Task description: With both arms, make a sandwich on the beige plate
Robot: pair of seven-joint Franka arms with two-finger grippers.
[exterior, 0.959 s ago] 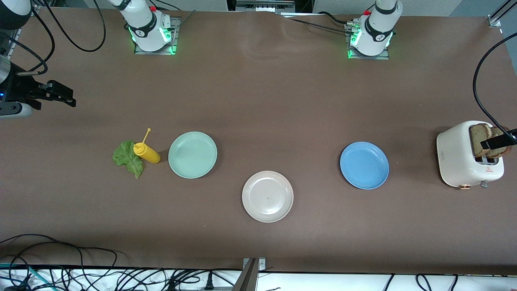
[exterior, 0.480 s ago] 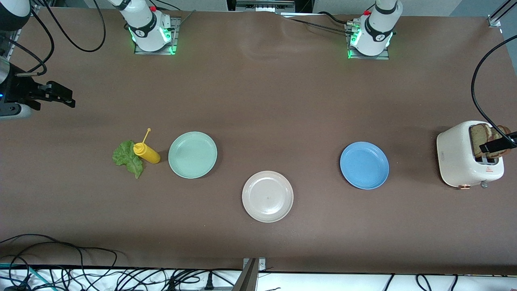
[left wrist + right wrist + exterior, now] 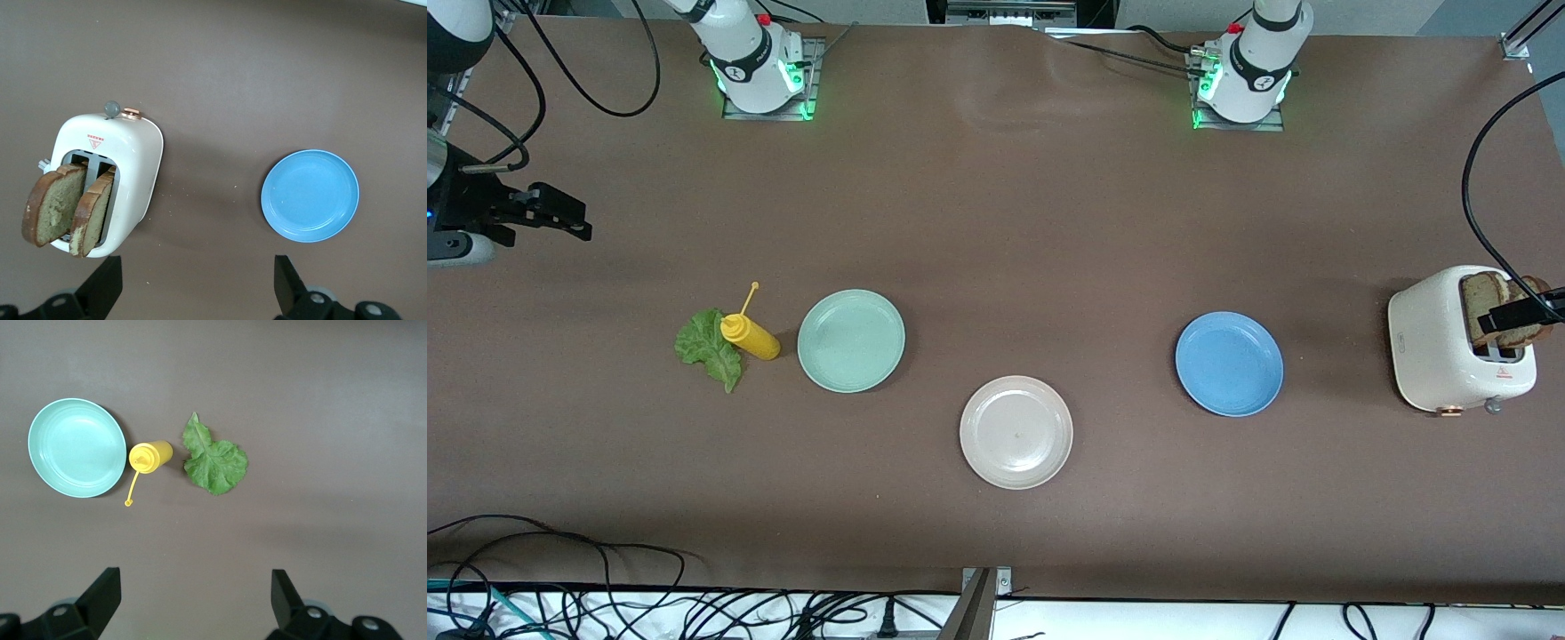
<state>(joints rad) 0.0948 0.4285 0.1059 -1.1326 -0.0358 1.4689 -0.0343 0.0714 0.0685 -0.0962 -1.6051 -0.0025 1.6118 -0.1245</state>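
The beige plate (image 3: 1016, 432) lies bare near the middle of the table, nearer the front camera than the other plates. Two brown bread slices (image 3: 1489, 307) (image 3: 52, 205) stand in the white toaster (image 3: 1440, 351) (image 3: 127, 153) at the left arm's end. A ruffled green lettuce leaf (image 3: 710, 347) (image 3: 215, 461) lies flat toward the right arm's end. My left gripper (image 3: 1522, 313) (image 3: 198, 270) hangs open and holds nothing, up in the air over the toaster's edge. My right gripper (image 3: 569, 220) (image 3: 195, 583) is open too, with nothing in it, above bare table near the lettuce.
A yellow squeeze bottle (image 3: 751, 336) (image 3: 152, 456) lies between the lettuce and a mint green plate (image 3: 851, 340) (image 3: 77, 447). A blue plate (image 3: 1229, 363) (image 3: 310, 195) sits between the beige plate and the toaster. Cables (image 3: 560, 569) trail along the table's front edge.
Both grippers have drifted slightly, the right one toward its own end of the table, the left one toward the middle. Both stayed open. Nothing on the table has moved.
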